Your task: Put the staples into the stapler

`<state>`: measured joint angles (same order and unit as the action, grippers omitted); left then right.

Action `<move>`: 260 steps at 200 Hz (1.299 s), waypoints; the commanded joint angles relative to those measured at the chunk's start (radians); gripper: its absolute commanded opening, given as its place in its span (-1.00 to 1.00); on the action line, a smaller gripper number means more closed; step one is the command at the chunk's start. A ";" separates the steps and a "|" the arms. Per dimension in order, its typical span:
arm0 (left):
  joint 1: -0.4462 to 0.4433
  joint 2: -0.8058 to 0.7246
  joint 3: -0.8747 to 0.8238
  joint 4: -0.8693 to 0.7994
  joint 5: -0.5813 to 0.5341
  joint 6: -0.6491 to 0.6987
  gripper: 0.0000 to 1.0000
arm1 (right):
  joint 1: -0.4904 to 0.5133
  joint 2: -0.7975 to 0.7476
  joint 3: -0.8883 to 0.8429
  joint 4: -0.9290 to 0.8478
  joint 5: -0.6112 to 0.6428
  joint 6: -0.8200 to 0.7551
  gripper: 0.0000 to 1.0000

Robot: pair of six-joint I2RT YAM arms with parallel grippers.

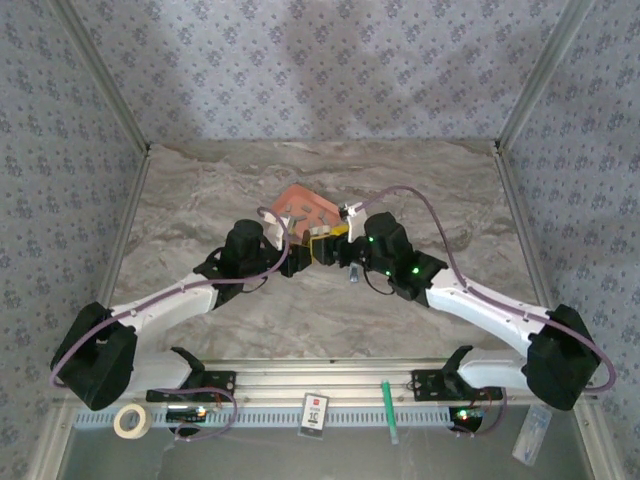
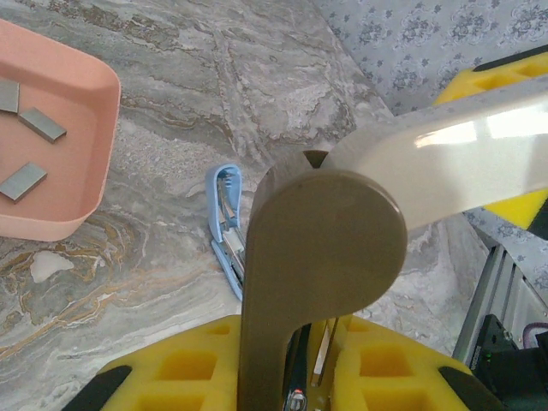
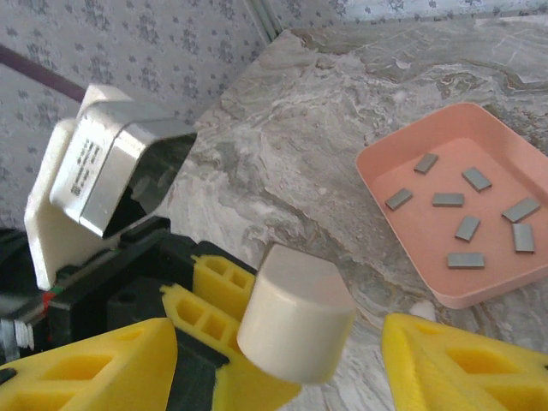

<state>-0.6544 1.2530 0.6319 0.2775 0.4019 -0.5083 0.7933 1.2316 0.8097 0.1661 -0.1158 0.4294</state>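
Light-blue mini stapler (image 2: 227, 227) lies open near orange tray (image 3: 451, 169) of grey metal staples (image 3: 467, 227), apparently for loading; right hand (image 3: 274, 377) released, left hand (image 2: 300, 368) unclear.

Left arm: our white left arm (image 1: 180, 300) reaches inward, with the wrist angled down.
Left gripper: our yellow two-finger left gripper (image 2: 287, 377) has its jaws drawn close onto a pale beige rounded piece (image 2: 317, 248).
Right arm: our white right arm (image 1: 480, 300) mirrors it, and the wrists nearly meet.
Right gripper: our yellow two-finger right gripper (image 3: 278, 360) has its jaws spread wide, one on either side of that piece's tip.
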 commanded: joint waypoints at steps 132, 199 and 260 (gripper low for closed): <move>-0.004 -0.064 0.001 -0.054 -0.062 0.067 0.49 | -0.050 -0.013 0.165 -0.396 0.214 0.126 -0.76; -0.002 -0.085 -0.002 -0.138 -0.165 0.112 0.70 | -0.249 0.040 0.316 -0.906 0.156 -0.008 -0.86; 0.009 -0.068 0.011 -0.204 -0.281 0.101 0.70 | -0.382 0.293 0.483 -1.139 0.091 -0.085 -0.91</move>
<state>-0.6540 1.1805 0.6312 0.1181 0.1883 -0.4156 0.4442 1.4403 1.2297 -0.8303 0.0116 0.3885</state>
